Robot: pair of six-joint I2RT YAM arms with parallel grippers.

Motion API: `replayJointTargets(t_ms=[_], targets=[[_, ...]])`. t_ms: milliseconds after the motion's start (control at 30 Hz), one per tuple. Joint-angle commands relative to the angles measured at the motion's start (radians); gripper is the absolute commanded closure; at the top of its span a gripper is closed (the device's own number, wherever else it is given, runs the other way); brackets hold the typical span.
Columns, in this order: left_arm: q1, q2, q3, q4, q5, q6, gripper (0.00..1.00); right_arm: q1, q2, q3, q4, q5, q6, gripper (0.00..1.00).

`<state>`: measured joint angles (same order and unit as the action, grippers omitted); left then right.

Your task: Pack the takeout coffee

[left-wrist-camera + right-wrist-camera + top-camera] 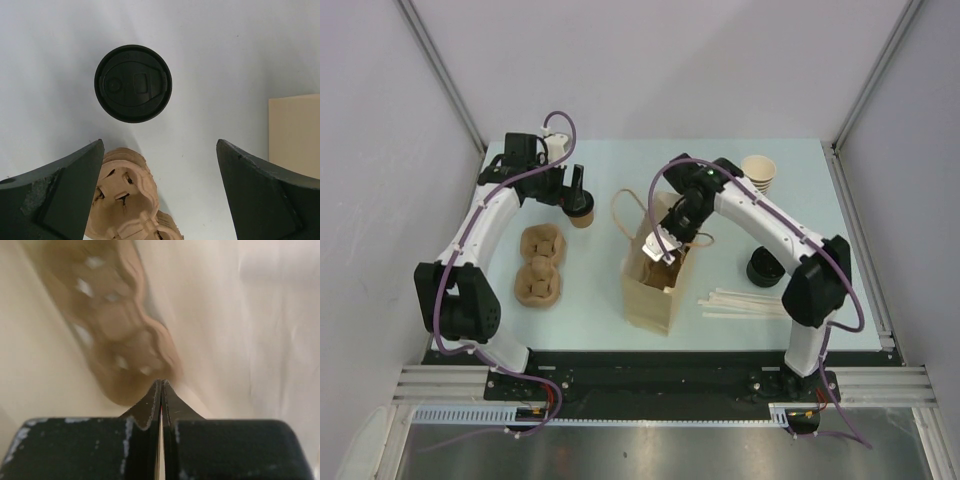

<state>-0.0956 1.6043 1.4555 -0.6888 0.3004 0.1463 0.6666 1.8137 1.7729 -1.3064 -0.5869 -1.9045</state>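
The takeout coffee (582, 213), a small tan cup with a black lid, stands on the table at the back left. In the left wrist view its lid (133, 83) lies ahead of the fingertips, not between them. My left gripper (577, 190) (160, 150) is open and empty, just above and behind the cup. My right gripper (661, 246) (161, 382) is shut and empty inside the open brown paper bag (653, 295). A pulp cup carrier (120, 340) lies blurred inside the bag.
A second brown pulp cup carrier (539, 265) (125, 200) lies on the table left of the bag. A stack of lidless cups (758, 172) stands at the back right. Black lids (765, 268) and pale stirrers (740, 302) lie at the right. The bag's side (295, 130) shows in the left wrist view.
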Motion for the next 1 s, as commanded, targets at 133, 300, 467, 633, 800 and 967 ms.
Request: replayJointTargets(t_ms=[133, 300, 467, 633, 800, 967], targets=[[0.004, -0.056, -0.023, 0.037, 0.017, -0.031, 0.00, 0.033, 0.133, 0.151, -0.209, 0.139, -0.355, 1.00], [0.004, -0.067, -0.032, 0.035, 0.005, -0.034, 0.01, 0.041, 0.191, 0.175, -0.209, 0.179, -0.347, 1.00], [0.004, -0.072, -0.038, 0.031, -0.003, -0.037, 0.01, 0.042, 0.205, 0.139, -0.212, 0.228, -0.370, 1.00], [0.004, -0.067, -0.029, 0.025, -0.012, -0.039, 0.01, 0.044, 0.197, 0.057, -0.162, 0.257, -0.366, 1.00], [0.005, -0.057, -0.023, 0.017, -0.018, -0.043, 0.00, 0.057, 0.167, -0.055, -0.007, 0.292, -0.323, 1.00], [0.004, -0.053, -0.023, 0.006, -0.021, -0.045, 0.00, 0.079, 0.164, -0.098, 0.033, 0.309, -0.268, 1.00]])
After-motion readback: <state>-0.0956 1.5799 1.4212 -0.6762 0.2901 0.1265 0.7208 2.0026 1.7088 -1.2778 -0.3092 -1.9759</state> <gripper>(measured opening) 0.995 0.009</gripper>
